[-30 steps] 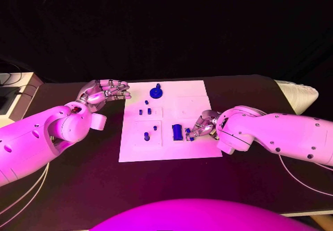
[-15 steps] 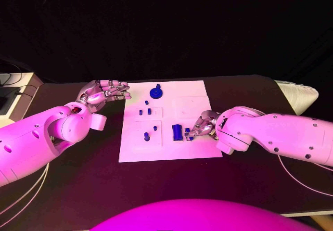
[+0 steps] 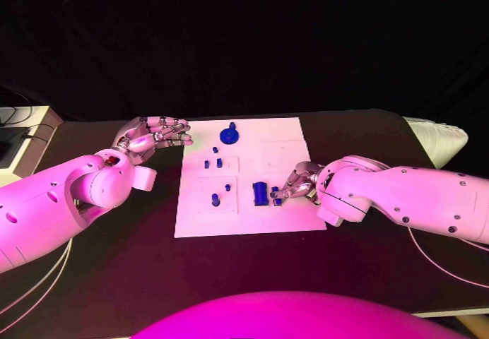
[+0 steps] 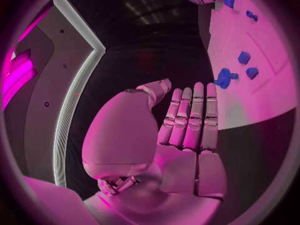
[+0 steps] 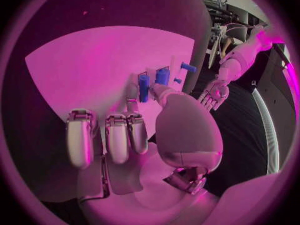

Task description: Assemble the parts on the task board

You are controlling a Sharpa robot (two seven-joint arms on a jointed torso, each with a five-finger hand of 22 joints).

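Right hand (image 3: 297,185) is boxed in by the blue parts (image 3: 261,193) right at its fingertips; bare task board (image 3: 290,138) beyond them. Left hand (image 3: 152,134) sits just off the board's edge, black table (image 3: 112,275) around it.

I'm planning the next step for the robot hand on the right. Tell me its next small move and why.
Probably a slight press down on the small blue part. The right robot hand has its fingertips at that part, beside the taller blue block near the task board's right edge, and whether it is seated cannot be told. The left robot hand holds nothing, off the board.
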